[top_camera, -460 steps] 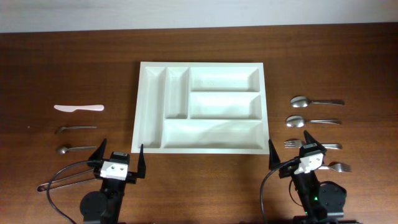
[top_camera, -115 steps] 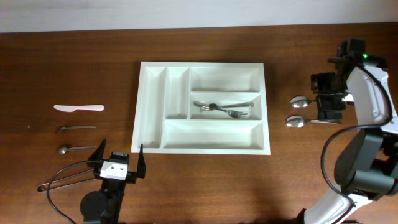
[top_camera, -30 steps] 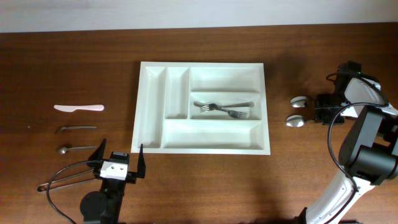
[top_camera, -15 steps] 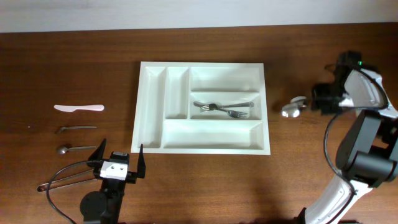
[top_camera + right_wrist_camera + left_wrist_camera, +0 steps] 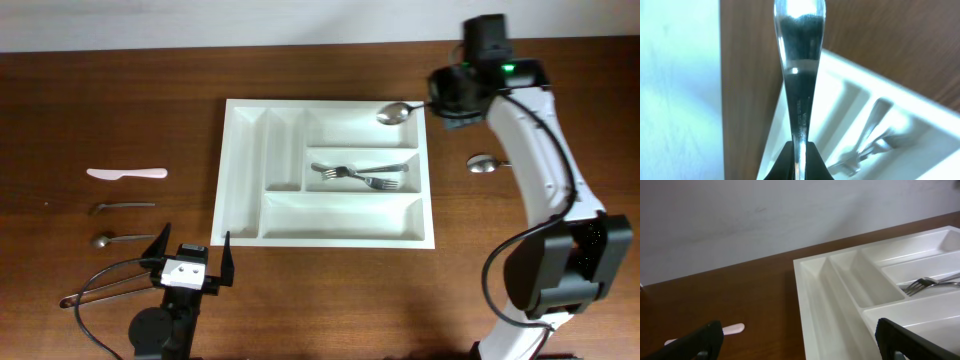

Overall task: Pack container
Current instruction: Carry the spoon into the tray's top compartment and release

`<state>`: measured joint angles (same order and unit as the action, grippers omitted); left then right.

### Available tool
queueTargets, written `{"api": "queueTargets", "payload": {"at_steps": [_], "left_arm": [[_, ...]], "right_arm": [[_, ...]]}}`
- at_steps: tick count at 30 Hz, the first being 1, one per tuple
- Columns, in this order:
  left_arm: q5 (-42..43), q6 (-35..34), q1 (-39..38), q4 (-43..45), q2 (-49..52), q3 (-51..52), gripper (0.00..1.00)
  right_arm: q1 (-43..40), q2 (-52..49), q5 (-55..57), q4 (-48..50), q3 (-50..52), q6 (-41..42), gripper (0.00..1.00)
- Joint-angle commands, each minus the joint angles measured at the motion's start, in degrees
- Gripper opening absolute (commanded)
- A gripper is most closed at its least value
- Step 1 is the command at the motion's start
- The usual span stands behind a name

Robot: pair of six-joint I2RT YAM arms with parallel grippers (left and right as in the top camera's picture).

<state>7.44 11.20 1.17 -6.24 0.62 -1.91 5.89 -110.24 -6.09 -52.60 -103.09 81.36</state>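
The white container lies mid-table, with two forks in its middle right compartment. My right gripper is shut on the handle of a spoon, whose bowl hangs over the right end of the back right compartment. In the right wrist view the spoon's handle runs straight up from the right gripper, with the container and forks beneath. My left gripper rests open near the table's front left; in its own view the left gripper is empty, facing the container.
A second spoon lies on the table right of the container. Left of it are a pale knife, a dark utensil and a small spoon. The knife's tip shows in the left wrist view.
My right gripper lifted one of the two spoons from the table at the right and carried it left and back to the container's back right corner. The left arm stayed still.
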Motion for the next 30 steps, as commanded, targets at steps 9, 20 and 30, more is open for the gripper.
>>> {"api": "queueTargets", "payload": {"at_steps": [9, 20, 30], "left_arm": [[-0.2, 0.9, 0.3, 0.0, -0.3, 0.3, 0.99], [-0.2, 0.9, 0.3, 0.0, -0.3, 0.3, 0.99], [-0.2, 0.9, 0.3, 0.0, -0.3, 0.3, 0.99]], "right_arm": [[9.5, -5.2, 4.3, 4.5, -0.3, 11.1, 0.09], [9.8, -9.6, 3.8, 6.6, -0.3, 11.4, 0.16], [2.5, -8.5, 3.5, 3.1, -2.3, -2.4, 0.7]]}}
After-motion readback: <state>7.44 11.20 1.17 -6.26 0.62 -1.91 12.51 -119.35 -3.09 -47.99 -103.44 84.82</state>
